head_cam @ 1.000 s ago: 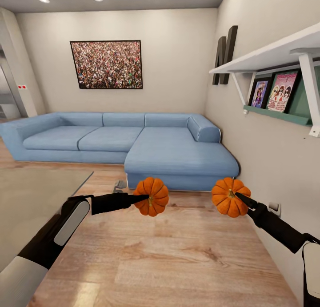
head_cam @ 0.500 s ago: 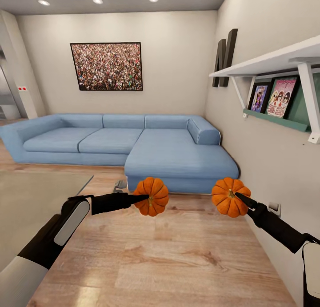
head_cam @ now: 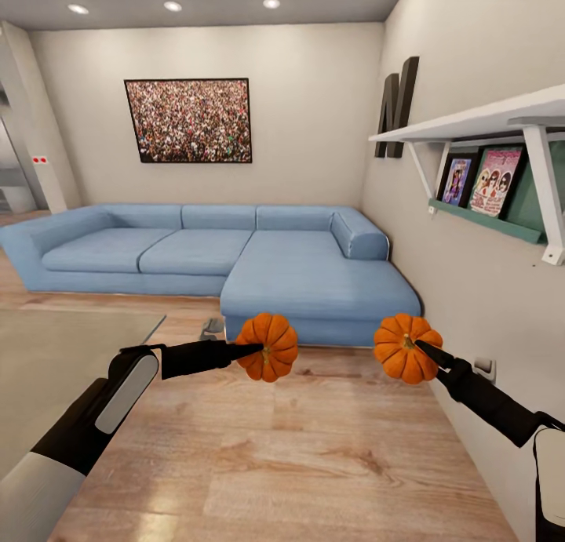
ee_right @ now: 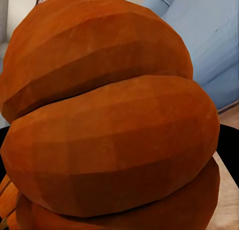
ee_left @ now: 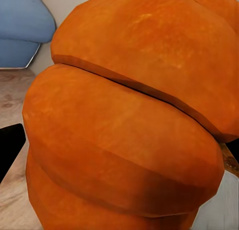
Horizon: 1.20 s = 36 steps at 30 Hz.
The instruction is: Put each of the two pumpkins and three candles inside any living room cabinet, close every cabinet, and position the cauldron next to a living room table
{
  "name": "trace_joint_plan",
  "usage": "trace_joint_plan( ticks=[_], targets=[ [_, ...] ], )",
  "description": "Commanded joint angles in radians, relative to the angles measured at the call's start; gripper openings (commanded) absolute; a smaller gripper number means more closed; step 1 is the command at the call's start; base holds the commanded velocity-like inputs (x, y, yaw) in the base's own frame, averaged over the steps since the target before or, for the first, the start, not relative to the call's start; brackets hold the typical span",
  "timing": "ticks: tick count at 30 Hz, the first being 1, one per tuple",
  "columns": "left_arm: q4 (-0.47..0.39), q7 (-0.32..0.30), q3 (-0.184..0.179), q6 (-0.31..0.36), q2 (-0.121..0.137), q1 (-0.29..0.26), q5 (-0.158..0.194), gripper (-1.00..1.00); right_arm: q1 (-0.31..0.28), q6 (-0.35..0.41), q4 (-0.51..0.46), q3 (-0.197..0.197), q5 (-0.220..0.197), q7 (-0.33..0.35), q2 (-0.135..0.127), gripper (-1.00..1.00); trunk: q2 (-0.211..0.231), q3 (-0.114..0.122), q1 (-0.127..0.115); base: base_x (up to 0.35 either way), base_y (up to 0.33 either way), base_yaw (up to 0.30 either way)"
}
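Two small orange ribbed pumpkins hang in the air over the wood floor, one in each hand. My left gripper [head_cam: 253,352] is shut on the left pumpkin [head_cam: 269,346], which looms close in the left wrist view [ee_left: 124,115]. My right gripper [head_cam: 421,347] is shut on the right pumpkin [head_cam: 400,349], gripping near its stem; this pumpkin also looms large in the right wrist view [ee_right: 109,120]. The greyish glossy top of the table [head_cam: 55,354] lies at the left. The candles, cabinet and cauldron are out of view.
A blue corner sofa [head_cam: 235,252] stands ahead against the far wall under a framed crowd picture [head_cam: 188,120]. The right wall [head_cam: 471,291] is close beside my right arm and carries a white shelf [head_cam: 479,118] with framed prints. Wood floor [head_cam: 298,448] stretches ahead.
The whole picture has shifted slightly downward, so the camera has moved. Both grippers keep their pumpkins in the same place relative to me.
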Motion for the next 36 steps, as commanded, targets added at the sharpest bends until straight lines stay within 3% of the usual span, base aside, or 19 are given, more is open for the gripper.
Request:
trace_joint_plan(
  ticks=[1, 36],
  targets=[
    [0.0, 0.002, -0.001, 0.006, 0.001, -0.001, 0.004, -1.0, -0.001, 0.006, 0.0, -0.002, 0.003, 0.011, 0.0, -1.0, 0.007, 0.002, -0.004, 0.0, 0.0, 0.0],
    [0.002, 0.002, -0.001, 0.005, 0.001, -0.001, 0.004, -1.0, -0.001, 0.006, 0.002, -0.002, 0.003, 0.011, 0.0, -1.0, 0.252, 0.112, -0.138, 0.0, 0.0, 0.0]
  ],
)
